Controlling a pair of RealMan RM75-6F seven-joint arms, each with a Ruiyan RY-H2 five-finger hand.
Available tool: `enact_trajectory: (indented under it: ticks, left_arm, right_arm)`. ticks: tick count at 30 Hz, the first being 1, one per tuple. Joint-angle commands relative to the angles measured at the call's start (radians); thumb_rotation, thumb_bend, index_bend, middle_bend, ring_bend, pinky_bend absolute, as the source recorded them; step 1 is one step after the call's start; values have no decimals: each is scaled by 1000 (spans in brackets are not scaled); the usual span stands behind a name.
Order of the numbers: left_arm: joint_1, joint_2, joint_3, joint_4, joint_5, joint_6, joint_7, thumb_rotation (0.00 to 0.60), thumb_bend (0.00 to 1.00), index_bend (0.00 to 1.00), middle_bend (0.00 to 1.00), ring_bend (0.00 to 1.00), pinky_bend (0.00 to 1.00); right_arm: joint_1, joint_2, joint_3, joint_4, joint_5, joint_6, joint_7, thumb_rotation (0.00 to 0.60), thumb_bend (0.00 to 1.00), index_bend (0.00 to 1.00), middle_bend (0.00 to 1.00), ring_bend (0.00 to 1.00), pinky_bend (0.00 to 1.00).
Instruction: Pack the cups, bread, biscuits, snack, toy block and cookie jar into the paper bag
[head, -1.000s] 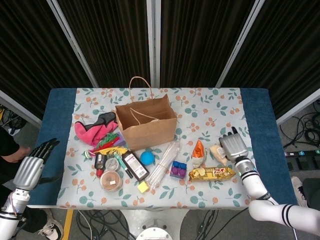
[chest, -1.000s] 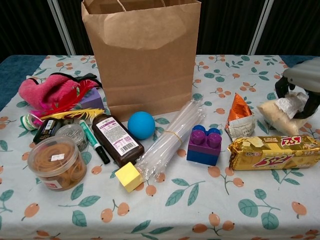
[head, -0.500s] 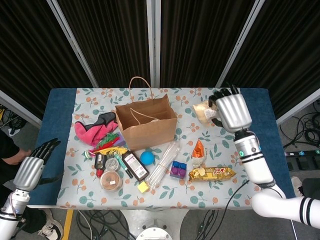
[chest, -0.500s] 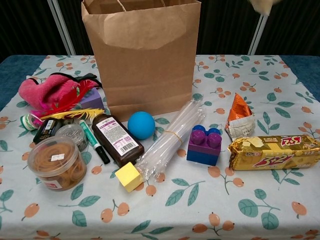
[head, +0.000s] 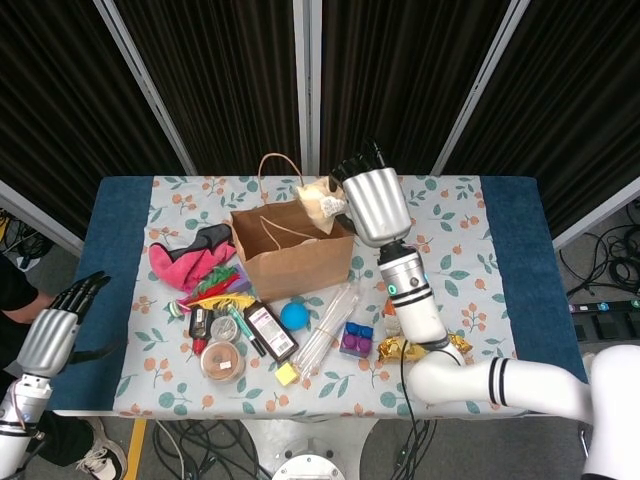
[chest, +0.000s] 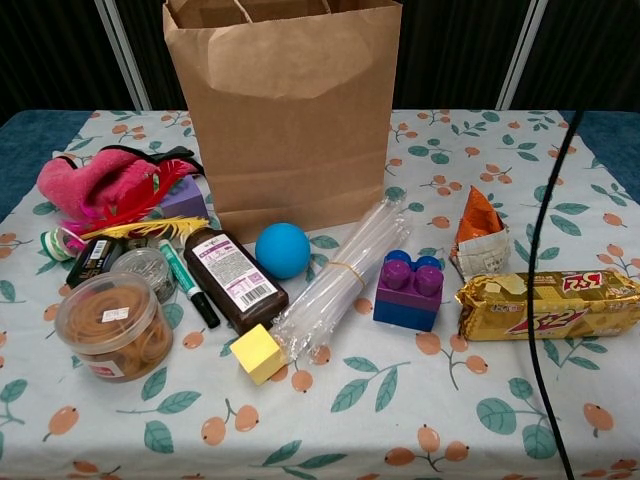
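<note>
Bread is clamped in the right hand, above the right edge of the paper bag opening. If released here, it may hit the rim and fall outside. The left hand is empty, fingers apart.

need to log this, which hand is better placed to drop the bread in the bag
Right: the right hand holds the wrapped bread above the open brown paper bag. The left hand hangs empty off the table's left edge.
</note>
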Motion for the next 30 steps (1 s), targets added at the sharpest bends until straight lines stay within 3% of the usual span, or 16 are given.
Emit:
enact_trajectory:
  ticks: [1, 6, 9, 13, 19, 22, 26, 30]
  left_arm:
    - [3, -4, 0, 12, -5, -1, -8, 600, 195, 141, 182, 135, 216]
    - [6, -3, -4, 26, -5, 8, -25, 600, 194, 140, 182, 134, 216]
    - [6, -4, -4, 30, -4, 10, -31, 600, 195, 141, 182, 134, 216]
    - [7, -7, -2, 30, 1, 13, -32, 600, 194, 141, 182, 134, 215]
    - [7, -3, -1, 19, 7, 19, -28, 600, 194, 141, 182, 135, 216]
    - [6, 1, -3, 7, 11, 23, -24, 600, 195, 141, 182, 134, 216]
    - [7, 3, 1, -6, 19, 28, -14, 600, 195, 141, 182, 134, 215]
    - [6, 1, 2, -16, 21, 27, -6, 600, 194, 141, 182, 134, 216]
  right_arm:
    - [34, -100, -15, 111, -48, 34, 16, 600, 234, 665, 425, 286, 110]
    - [34, -127, -7, 115, -35, -1, 42, 600, 160, 539, 373, 192, 60]
    - [26, -99, -5, 67, -23, -48, 62, 600, 20, 334, 263, 68, 1]
    - [14, -62, -3, 27, -32, -68, 76, 600, 0, 169, 160, 0, 0]
    - [-23, -12, 14, -57, -33, -28, 71, 600, 0, 127, 137, 0, 0]
    - [-78, 57, 3, -145, -50, 11, 70, 600, 0, 125, 150, 0, 0]
    - [-206, 200, -69, -336, 8, 34, 57, 600, 0, 124, 174, 1, 0]
    - [-337, 340, -226, -497, 77, 17, 28, 600, 0, 144, 203, 21, 0]
